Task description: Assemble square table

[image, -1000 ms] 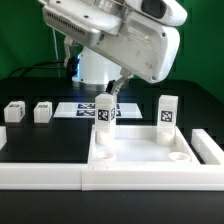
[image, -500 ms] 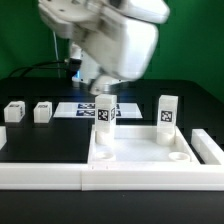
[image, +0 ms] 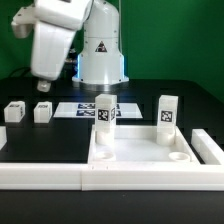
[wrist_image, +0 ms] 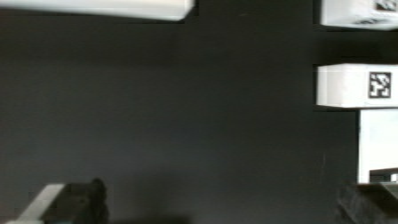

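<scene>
Gripper (wrist_image: 228, 200) spread wide and empty, swung off the upright legs (image: 105, 113) in the slab (image: 140, 155) toward upper left, above the loose legs (image: 42, 111); third leg likely next.

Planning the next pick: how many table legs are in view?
4. Two legs stand upright at the slab's far corners; two more lie loose on the tabletop toward the exterior view's left. None looks hidden.

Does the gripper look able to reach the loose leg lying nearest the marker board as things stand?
Probably yes: the loose leg lies apart from the other leg on the black surface, nothing over it, and the gripper is open and empty.
</scene>
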You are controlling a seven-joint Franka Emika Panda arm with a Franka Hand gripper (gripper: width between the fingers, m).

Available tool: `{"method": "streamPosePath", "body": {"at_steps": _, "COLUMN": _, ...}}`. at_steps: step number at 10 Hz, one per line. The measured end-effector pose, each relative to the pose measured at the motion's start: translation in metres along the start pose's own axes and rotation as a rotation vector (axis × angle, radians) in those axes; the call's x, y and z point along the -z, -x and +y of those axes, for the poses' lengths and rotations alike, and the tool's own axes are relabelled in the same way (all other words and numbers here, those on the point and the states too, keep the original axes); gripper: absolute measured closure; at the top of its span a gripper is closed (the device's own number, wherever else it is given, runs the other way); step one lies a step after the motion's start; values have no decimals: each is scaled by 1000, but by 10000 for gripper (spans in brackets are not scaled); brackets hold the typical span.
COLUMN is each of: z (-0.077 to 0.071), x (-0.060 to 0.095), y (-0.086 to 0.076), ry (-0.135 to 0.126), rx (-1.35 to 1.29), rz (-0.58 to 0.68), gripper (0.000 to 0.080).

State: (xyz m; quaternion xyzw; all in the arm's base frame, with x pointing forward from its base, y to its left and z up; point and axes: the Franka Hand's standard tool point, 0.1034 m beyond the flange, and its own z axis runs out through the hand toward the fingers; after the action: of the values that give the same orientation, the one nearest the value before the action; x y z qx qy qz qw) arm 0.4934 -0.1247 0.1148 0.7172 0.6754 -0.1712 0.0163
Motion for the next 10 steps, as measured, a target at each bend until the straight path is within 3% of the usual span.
{"method": "streamPosePath", "body": {"at_steps": 6, "z": 1, "x": -3, "y": -4, "ry": -11, "rx": -378, "rz": 14, "gripper": 151}}
{"method": "streamPosePath", "body": {"at_steps": 8, "z": -11, "x": -28, "y": 21, "ry": -59, "rx": -646, "rz": 17, "gripper": 151}}
{"method": "streamPosePath", "body": {"at_steps": 10, "z": -23, "x": -46, "y": 30, "ry": -96, "rx": -915, "rz": -2, "gripper": 151}}
